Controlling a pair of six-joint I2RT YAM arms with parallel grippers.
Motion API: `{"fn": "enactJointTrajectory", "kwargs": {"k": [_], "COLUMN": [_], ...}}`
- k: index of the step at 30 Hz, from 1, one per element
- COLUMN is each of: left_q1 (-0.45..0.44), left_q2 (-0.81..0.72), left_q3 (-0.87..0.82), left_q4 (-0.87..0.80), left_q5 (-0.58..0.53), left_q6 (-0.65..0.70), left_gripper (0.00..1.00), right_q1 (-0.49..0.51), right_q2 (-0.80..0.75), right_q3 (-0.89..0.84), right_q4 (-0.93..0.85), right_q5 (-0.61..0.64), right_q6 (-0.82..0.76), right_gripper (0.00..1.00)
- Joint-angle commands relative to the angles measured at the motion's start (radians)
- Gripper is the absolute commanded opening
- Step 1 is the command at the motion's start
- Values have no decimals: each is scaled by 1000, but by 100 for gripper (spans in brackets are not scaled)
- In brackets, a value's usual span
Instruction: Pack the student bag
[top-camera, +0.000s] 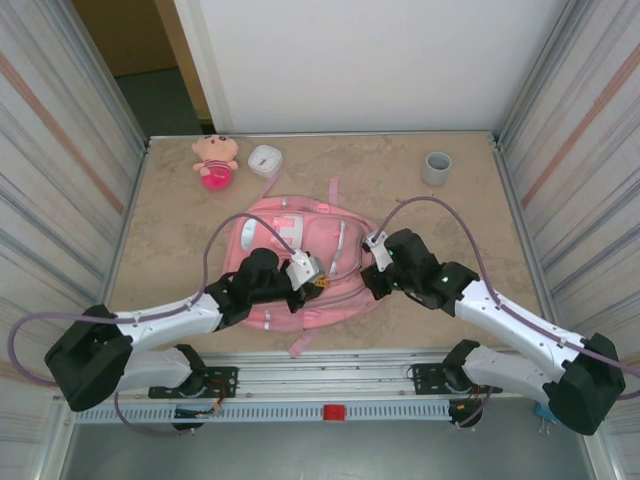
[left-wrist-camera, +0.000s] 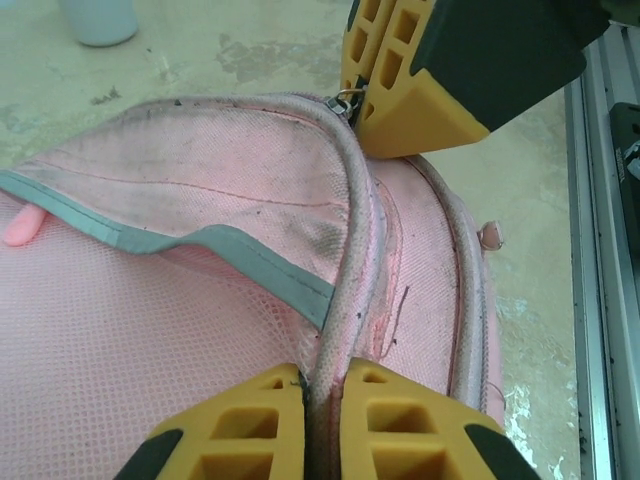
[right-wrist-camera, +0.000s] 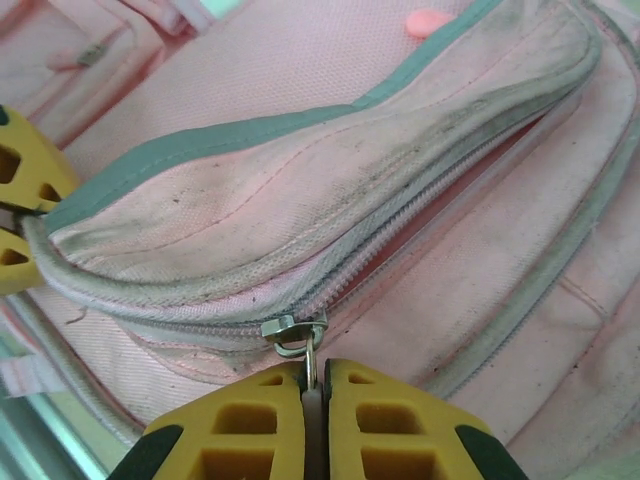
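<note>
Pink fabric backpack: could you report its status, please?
Left gripper shut on seam of pink fabric backpack. Right gripper shut on metal zipper pull. No obstructions.

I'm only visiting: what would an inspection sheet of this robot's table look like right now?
Surface: beige stone-look table, no spills seen.
Job's things: pink student bag lying flat mid-table, one zip partly open.
Clutter: plush doll, white round case, grey cup along the far edge.
Grippers: left gripper shut on the bag's zip edge; right gripper shut on the zipper pull.
Cables: left cable arches over the bag; right cable beside it.
Surroundings: ribbed metal walls at the sides, white panel behind.
</note>
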Motion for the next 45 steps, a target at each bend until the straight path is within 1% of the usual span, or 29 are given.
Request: {"fn": "enactJointTrajectory", "kwargs": {"k": [1, 3, 4, 6, 7, 8, 9, 11, 12, 13, 14, 16, 17, 18, 20, 22, 23, 24, 27, 30, 32, 33, 35, 37, 40, 42, 43, 45], "left_q1": [38, 46, 49, 50, 50, 51, 50, 50, 49, 50, 50, 50, 50, 49, 49, 49, 50, 49, 67, 153, 238, 271, 359, 407, 426, 437, 444, 454], "left_q2": [-80, -120, -135, -178, -199, -234, -270, -337, -368, -394, -417, -441, -446, -449, -468, -491, -501, -507, -514, -474, -420, -390, -310, -234, -130, -77, -54, -27], "left_q3": [-43, -66, -74, -77, -69, -53, -35, 0, 22, 43, 69, 134, 161, 171, 135, 55, 14, -17, -80, -94, -100, -101, -92, -64, 9, 57, 80, 118], "left_q4": [-50, -55, -56, -77, -93, -126, -166, -263, -341, -416, -531, -778, -903, -989, -1052, -1011, -975, -940, -832, -732, -651, -607, -524, -480, -456, -434, -422, -413], "left_q5": [-81, -107, -118, -154, -157, -162, -184, -255, -311, -360, -417, -484, -503, -506, -468, -422, -416, -421, -483, -448, -386, -335, -221, -171, -176, -171, -159, -145], "left_q6": [-35, -40, -48, -98, -141, -209, -299, -485, -565, -633, -704, -793, -851, -895, -966, -1011, -1029, -1033, -1026, -975, -938, -922, -903, -880, -838, -824, -824, -835], "left_gripper": [4, 8, 11, 37, 45, 56, 63, 72, 75, 76, 77, 77, 78, 79, 79, 79, 79, 79, 78, 78, 78, 78, 78, 78, 79, 79, 80, 80], "right_q1": [-77, -88, -87, -79, -69, -57, -49, -44, -39, -34, -24, 0, 14, 25, 40, 57, 69, 81, 121, 178, 239, 272, 343, 403, 477, 520, 537, 549], "right_q2": [-39, -26, -17, -12, -12, -12, -13, 27, 39, 52, 63, 72, 74, 75, 85, 98, 105, 107, 105, 104, 115, 123, 154, 197, 285, 351, 378, 406], "right_q3": [20, 27, 30, 23, 17, 14, 15, 22, 29, 34, 38, 42, 42, 40, 39, 42, 47, 48, 36, 29, 33, 37, 48, 62, 92, 138, 167, 199], "right_q4": [-84, -88, -87, -63, -49, -41, -40, -47, -52, -55, -58, -57, -56, -49, -42, -41, -46, -48, -38, -19, -5, 6, 39, 78, 159, 165, 152, 152], "right_q5": [53, -9, -47, -149, -160, -157, -152, -142, -139, -136, -133, -120, -114, -108, -105, -102, -98, -95, -97, -130, -117, -109, -97, -77, -69, -53, -21, 6], "right_q6": [14, 13, 9, -13, -12, -12, -11, -6, -3, -1, 2, 4, 5, 8, 14, 16, 15, 12, 15, 39, 69, 86, 121, 156, 209, 208, 206, 212], "right_gripper": [0, 0, 0, 0, 0, 0, 0, 0, 0, 0, 0, 0, 0, 0, 0, 0, 0, 0, 0, 0, 0, 0, 0, 0, 0, 0, 0, 0]}}
